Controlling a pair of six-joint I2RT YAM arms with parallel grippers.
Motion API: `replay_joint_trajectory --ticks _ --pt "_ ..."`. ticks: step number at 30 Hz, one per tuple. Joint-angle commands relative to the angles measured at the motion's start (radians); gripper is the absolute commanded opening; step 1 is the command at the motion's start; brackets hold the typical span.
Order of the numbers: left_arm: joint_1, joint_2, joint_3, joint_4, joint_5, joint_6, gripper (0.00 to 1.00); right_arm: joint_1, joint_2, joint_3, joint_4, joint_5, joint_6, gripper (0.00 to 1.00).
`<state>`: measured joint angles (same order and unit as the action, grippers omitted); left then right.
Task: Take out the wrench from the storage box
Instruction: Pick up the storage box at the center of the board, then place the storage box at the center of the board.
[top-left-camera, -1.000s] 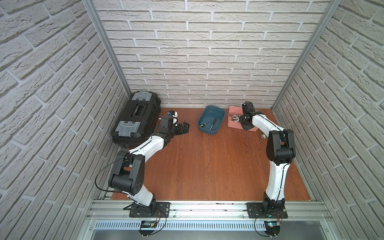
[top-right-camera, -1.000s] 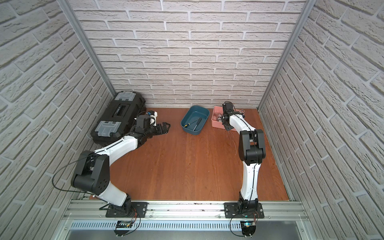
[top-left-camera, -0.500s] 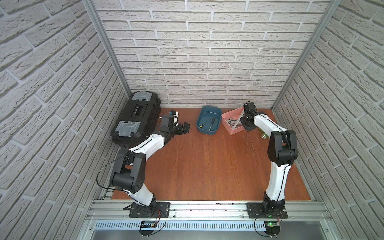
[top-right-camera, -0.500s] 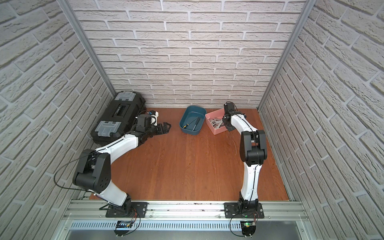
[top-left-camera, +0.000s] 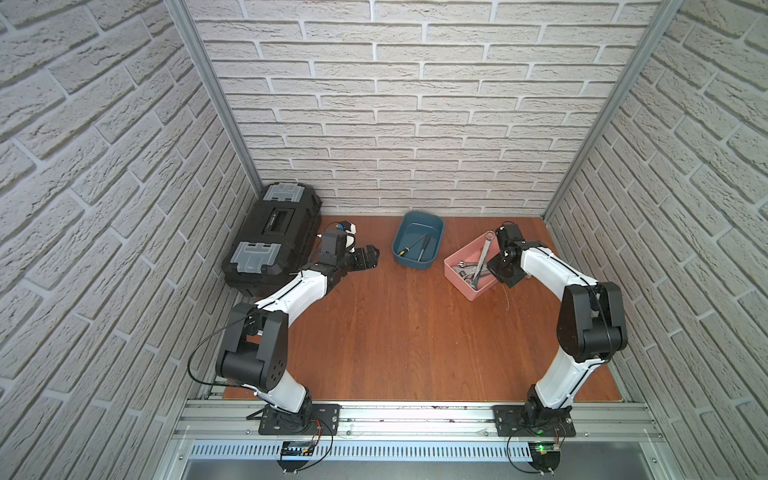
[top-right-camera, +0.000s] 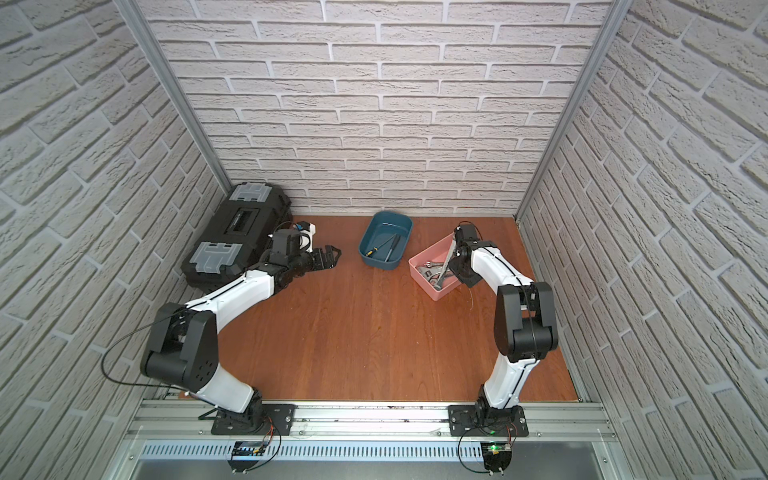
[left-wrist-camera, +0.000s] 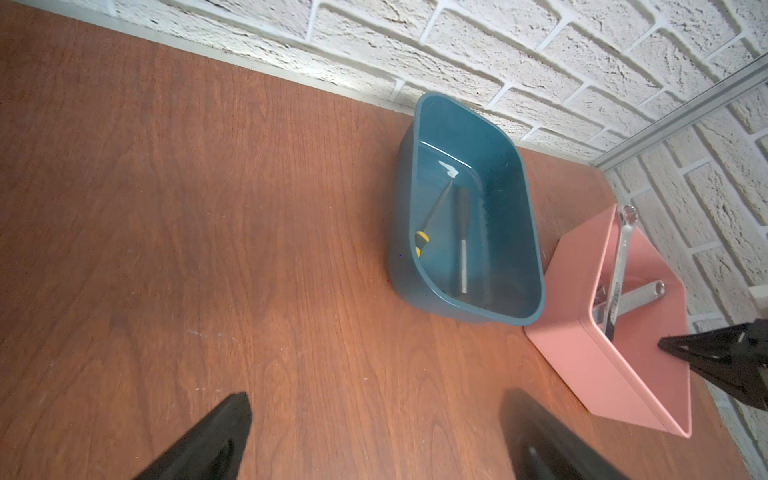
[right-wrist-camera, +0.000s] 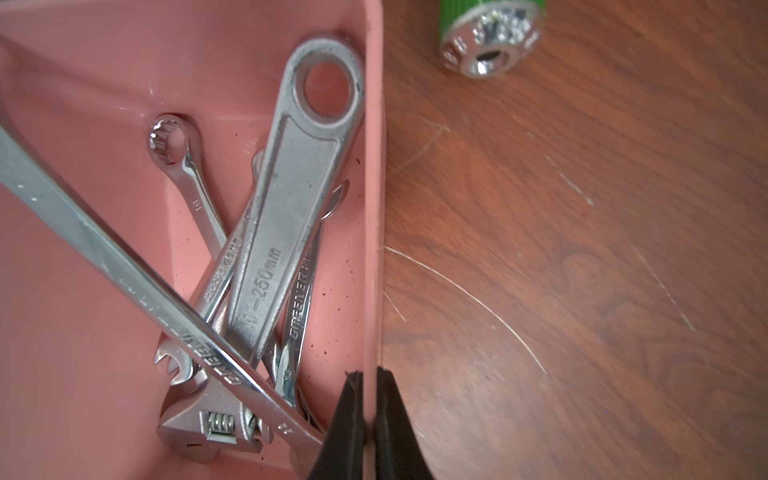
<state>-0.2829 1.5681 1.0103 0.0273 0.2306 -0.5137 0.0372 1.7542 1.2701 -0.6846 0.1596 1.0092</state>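
The storage box has swung from the desk's back edge, its wall pinched by the right end effector. Seemingly tilted; lower it gently.

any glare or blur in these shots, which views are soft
Left wrist view: a white glare patch on the floor of the blue tub, and the left gripper looks soft at the frame edge. Right wrist view: the wrenches are sharp with bright highlights, while the right gripper, pinching the storage box wall, is a blurred dark shape. Both top views: evenly lit, sharp, no hard shadows.
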Motion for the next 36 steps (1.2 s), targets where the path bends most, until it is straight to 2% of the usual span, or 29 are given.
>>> replay_joint_trajectory --ticks 1,8,16,21,28,36 --pt "-0.008 -0.044 -0.022 -0.012 0.013 0.024 0.98 0.023 -0.111 -0.071 -0.008 -0.081 -0.112 0.03" --pt "-0.007 -0.087 -0.042 -0.052 0.027 0.032 0.98 0.106 -0.272 -0.247 0.002 -0.141 -0.217 0.03" --pt "-0.009 -0.159 -0.078 -0.111 0.038 0.041 0.98 0.25 -0.358 -0.313 -0.008 -0.214 -0.31 0.03" --pt "-0.009 -0.213 -0.119 -0.138 0.034 0.048 0.98 0.352 -0.35 -0.302 -0.009 -0.246 -0.348 0.02" --pt "-0.01 -0.278 -0.165 -0.164 0.021 0.059 0.98 0.501 -0.276 -0.221 0.005 -0.216 -0.335 0.04" --pt "-0.006 -0.345 -0.22 -0.162 -0.005 0.051 0.98 0.565 -0.204 -0.159 0.005 -0.203 -0.275 0.06"
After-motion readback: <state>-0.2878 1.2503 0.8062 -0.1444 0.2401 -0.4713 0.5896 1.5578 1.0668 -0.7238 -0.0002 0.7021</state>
